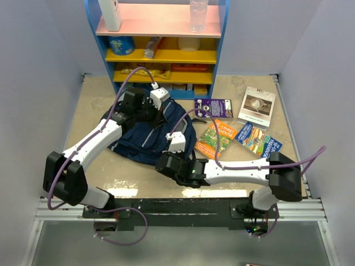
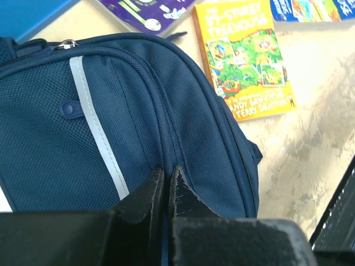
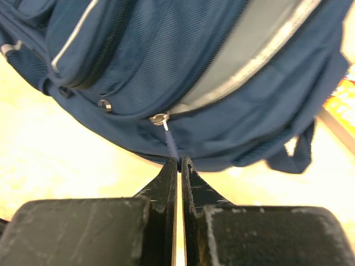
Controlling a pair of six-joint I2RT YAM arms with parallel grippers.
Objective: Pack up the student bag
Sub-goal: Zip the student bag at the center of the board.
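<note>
**A:** We're looking down on a beige, mottled table, walled in pale grey, with a blue shelf unit of pink and yellow boards at the far edge.

**B:** And the student bag lies left of centre on it, a slumped navy mound between the two arms. To its right we've got four books lying flat on the table.

**A:** From above we can't make out either set of fingers, but the wrist cameras give us that. The left gripper is at the bag's rounded edge, jaws clenched, a sliver of blue cloth between them.

**B:** That view gives us the weave too: coarse ribbed nylon, a mesh-like front pocket crossed by a pale stripe, piped seams curving round. Beyond the bag we see the glossy orange Treehouse book.

**A:** Now the right gripper. Its jaws are pinched on the thin blue pull tab hanging from a silver slider.

**B:** And only there do we see the zip parted, with grey lining showing beyond the slider.
</note>
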